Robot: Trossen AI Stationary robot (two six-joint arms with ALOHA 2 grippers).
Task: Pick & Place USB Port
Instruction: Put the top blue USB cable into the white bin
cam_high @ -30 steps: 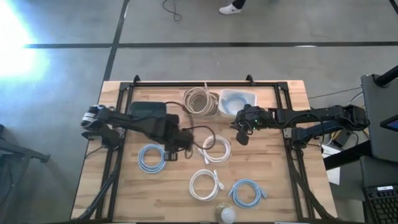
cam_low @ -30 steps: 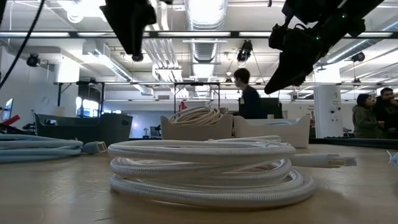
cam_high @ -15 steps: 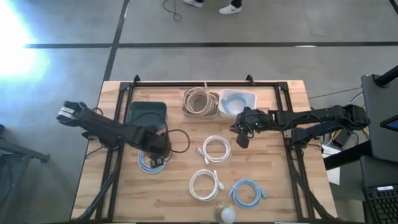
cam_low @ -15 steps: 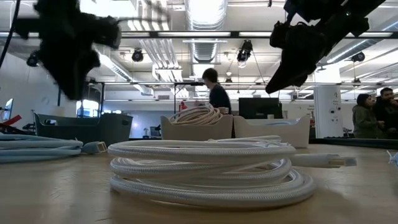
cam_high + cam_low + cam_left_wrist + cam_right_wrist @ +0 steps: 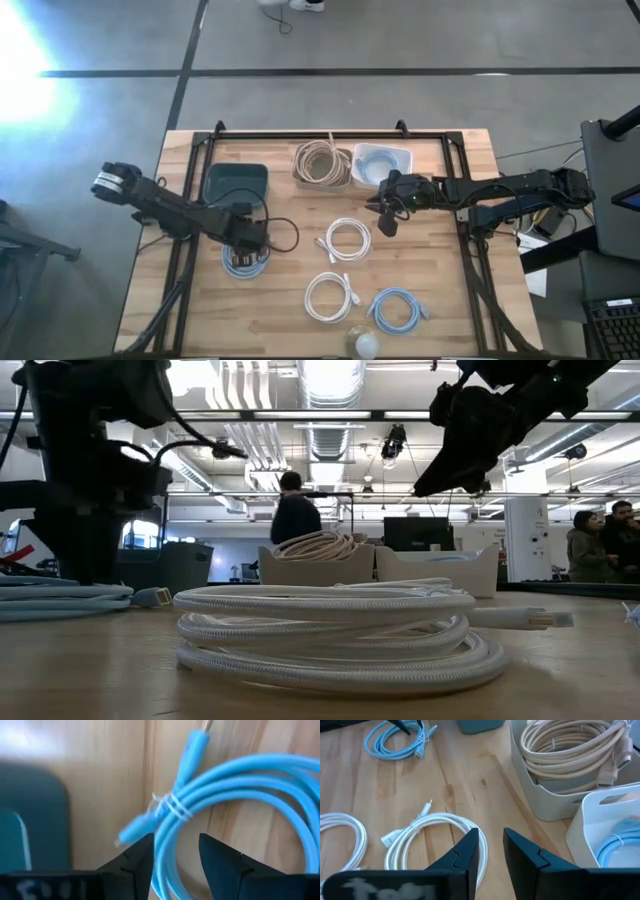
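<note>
A coiled light-blue USB cable bound by a white twist tie lies on the wooden table near its left side, just in front of a dark teal rectangular bin. The left gripper is low over this coil; in the left wrist view its fingers are spread, with a strand of the blue cable running between them and nothing pinched.

Toward the table's middle lies a coiled white cable, with a second white coil nearer the front edge and another light-blue coil beside that one. At the back of the table stand a pale bin heaped with beige cable and, touching it on the right, a white bin holding a light-blue cable.

The right gripper hangs above the table just in front of the white bin, near the middle white coil; its fingers are parted and hold nothing.

In the low view, a person in dark clothes stands in the room beyond the table.
</note>
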